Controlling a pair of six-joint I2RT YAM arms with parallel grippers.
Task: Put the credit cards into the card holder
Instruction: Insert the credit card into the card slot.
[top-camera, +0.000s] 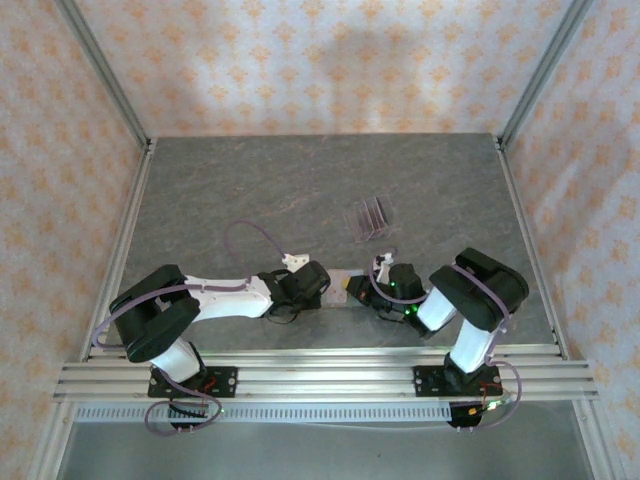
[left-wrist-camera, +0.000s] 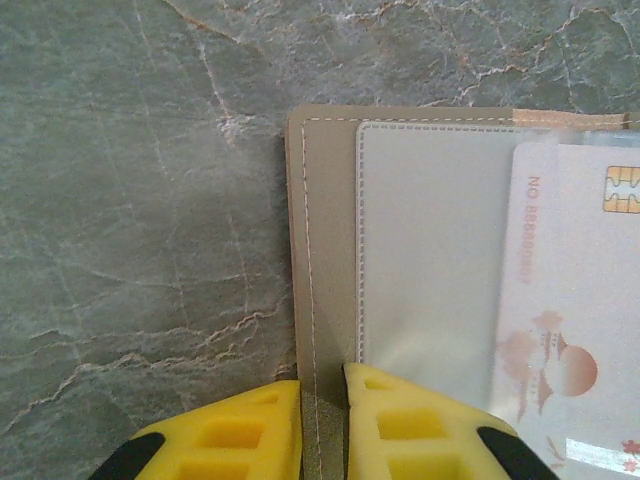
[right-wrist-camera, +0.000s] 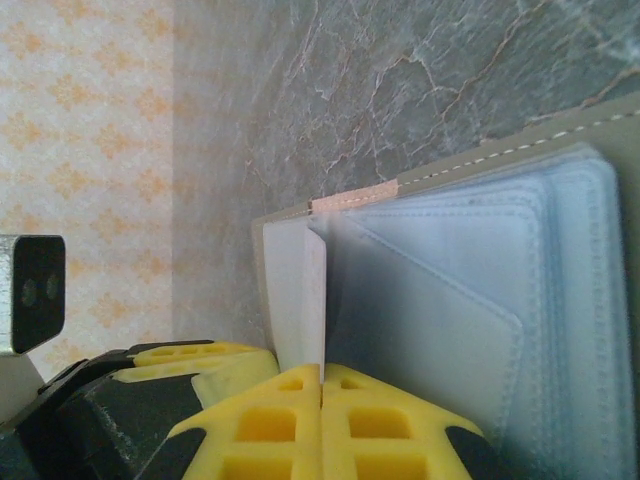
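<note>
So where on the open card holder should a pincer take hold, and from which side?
Probably the bare tan border of the card holder, approached from its left-arm end. That strip is thin, flat and lies outside the stitched clear sleeves, so jaws can close on it without pinching the card. The left pincer is placed there.

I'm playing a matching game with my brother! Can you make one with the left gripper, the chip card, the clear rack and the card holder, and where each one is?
Things: 1 left gripper; 2 chip card; 3 clear rack; 4 card holder.
Places: A alone, farther back on the table; B lying open near the table's front; C inside a see-through sleeve; D pinching the tan edge.
Pairs: 1-D; 2-C; 3-A; 4-B.
</note>
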